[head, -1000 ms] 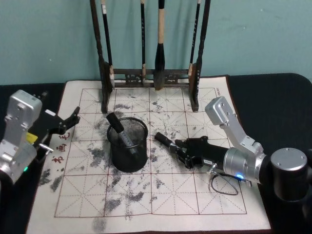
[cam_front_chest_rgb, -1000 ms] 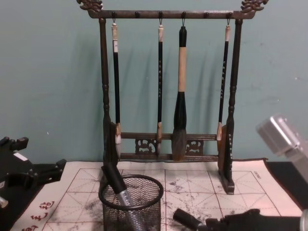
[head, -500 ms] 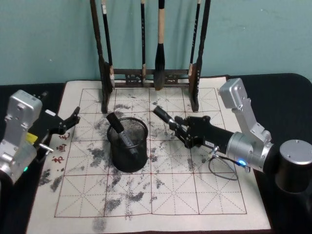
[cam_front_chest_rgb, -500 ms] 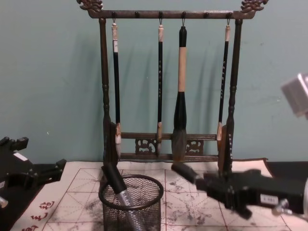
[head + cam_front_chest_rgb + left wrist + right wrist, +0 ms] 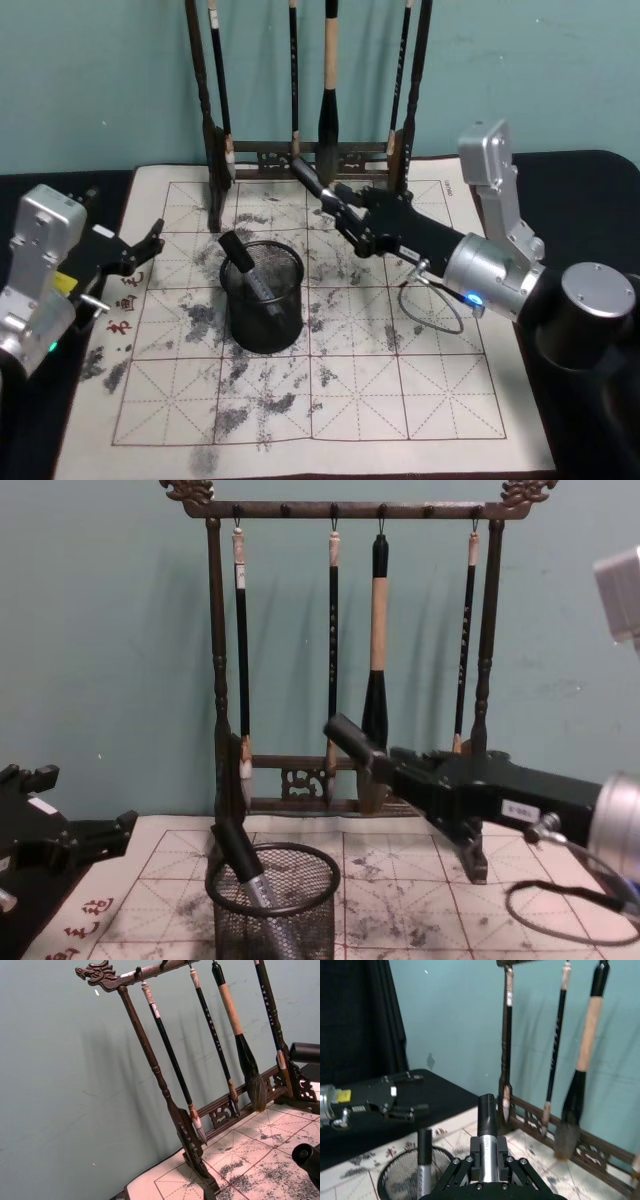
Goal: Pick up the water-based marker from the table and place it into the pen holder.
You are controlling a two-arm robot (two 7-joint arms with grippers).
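Your right pincer (image 5: 347,214) is up in the air over the far half of the ink-spotted mat (image 5: 350,400), and its fingers are clamped tight on the marker (image 5: 312,181). In the right wrist view you see the fingers pinching the silver barrel from both sides, with the black cap end sticking out beyond them. The marker is tilted, and its cap end points up and away towards the lower rail of the brush rack (image 5: 212,170).

From the chest view the marker (image 5: 350,742) sits clear above the rim of the pen holder (image 5: 272,920) and off to its right, so it is not inside the cup. The pen holder (image 5: 262,320) stands upright on the mat, in front of the rack's left post. It has another marker (image 5: 243,265) in it, leaning against the wire wall with its black cap poking over the rim.

Your left pincer (image 5: 148,250) is parked at the left edge of the mat, low by the dark surface (image 5: 560,200). Its fingers are spread apart with nothing between them. It is well apart from the cup.

Four brushes hang from the rack behind the marker.
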